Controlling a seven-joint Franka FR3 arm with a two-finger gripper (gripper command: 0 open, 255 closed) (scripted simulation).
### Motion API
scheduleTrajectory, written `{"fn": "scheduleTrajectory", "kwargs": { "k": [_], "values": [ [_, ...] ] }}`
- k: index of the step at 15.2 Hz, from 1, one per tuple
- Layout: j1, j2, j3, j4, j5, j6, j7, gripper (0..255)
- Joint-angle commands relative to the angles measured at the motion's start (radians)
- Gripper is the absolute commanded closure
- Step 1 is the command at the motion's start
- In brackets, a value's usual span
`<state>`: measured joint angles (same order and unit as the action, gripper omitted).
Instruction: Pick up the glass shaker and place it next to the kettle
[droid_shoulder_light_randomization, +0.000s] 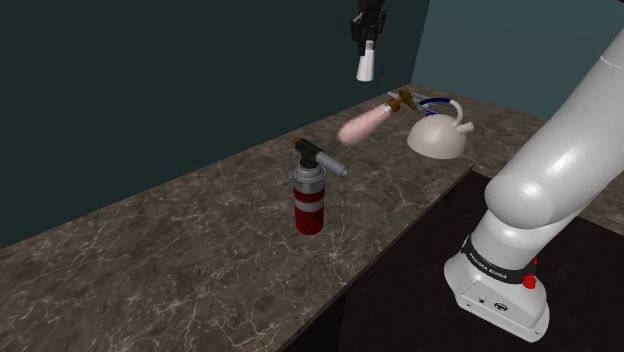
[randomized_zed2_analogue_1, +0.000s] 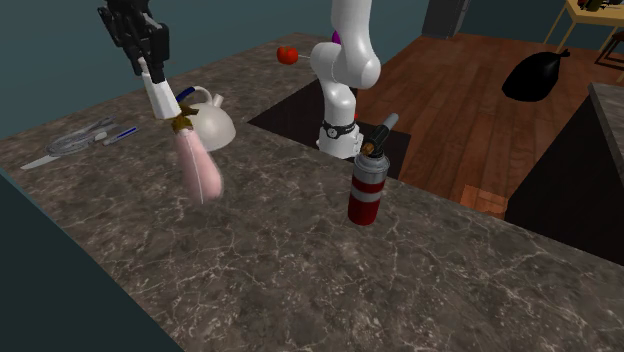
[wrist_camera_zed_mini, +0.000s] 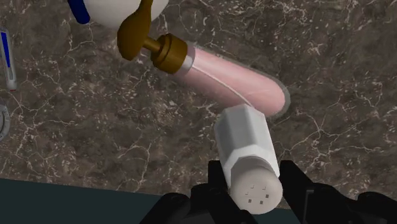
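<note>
Closest to my wrist camera were the two black fingers of the hand (wrist_camera_zed_mini: 254, 177), clamped on the perforated cap end of the shaker (wrist_camera_zed_mini: 248, 149), one finger pressed on each side. The shaker looked plain white with a faceted body, and it pointed away from the hand towards the surface (wrist_camera_zed_mini: 331, 63). From the shoulder view I saw the hand (droid_shoulder_light_randomization: 368, 42) well above the dark, marbled stone, with the shaker (droid_shoulder_light_randomization: 367, 66) hanging under it and touching nothing else. The second exterior view agreed: the hand (randomized_zed2_analogue_1: 150, 62) was high, and the shaker (randomized_zed2_analogue_1: 158, 97) was off the surface (randomized_zed2_analogue_1: 300, 270). Right below the hand lay a pink bottle (wrist_camera_zed_mini: 229, 79) with a brown pump top. It was slanted, with its foot on the stone and its top up towards the kettle (wrist_camera_zed_mini: 111, 7). I could not tell whether bottle and kettle touched. The kettle (droid_shoulder_light_randomization: 438, 138) was off-white with a blue-trimmed handle, and it sat on the surface below the hand and a little to one side, just beyond the bottle (droid_shoulder_light_randomization: 360, 126). A red and silver torch canister (droid_shoulder_light_randomization: 310, 195) with a black nozzle stood upright well apart from the hand, farther along the surface. In the second exterior view it (randomized_zed2_analogue_1: 368, 185) stood well clear of the kettle (randomized_zed2_analogue_1: 208, 122) and the bottle (randomized_zed2_analogue_1: 200, 165). Some blue-and-white utensils (randomized_zed2_analogue_1: 75, 140) lay beyond the kettle.
</note>
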<state>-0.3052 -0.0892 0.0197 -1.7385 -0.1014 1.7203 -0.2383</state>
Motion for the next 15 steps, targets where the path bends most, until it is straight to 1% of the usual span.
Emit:
{"fn": "scheduleTrajectory", "kwargs": {
  "k": [1, 7, 15],
  "values": [
    [-0.022, -0.012, -0.027, -0.017, 0.001, 0.01, -0.05, 255],
    [-0.081, -0.003, -0.102, -0.009, 0.005, 0.023, -0.184, 255],
    [-0.082, -0.012, -0.103, -0.127, 0.002, 0.132, -0.174, 255]
  ]
}}
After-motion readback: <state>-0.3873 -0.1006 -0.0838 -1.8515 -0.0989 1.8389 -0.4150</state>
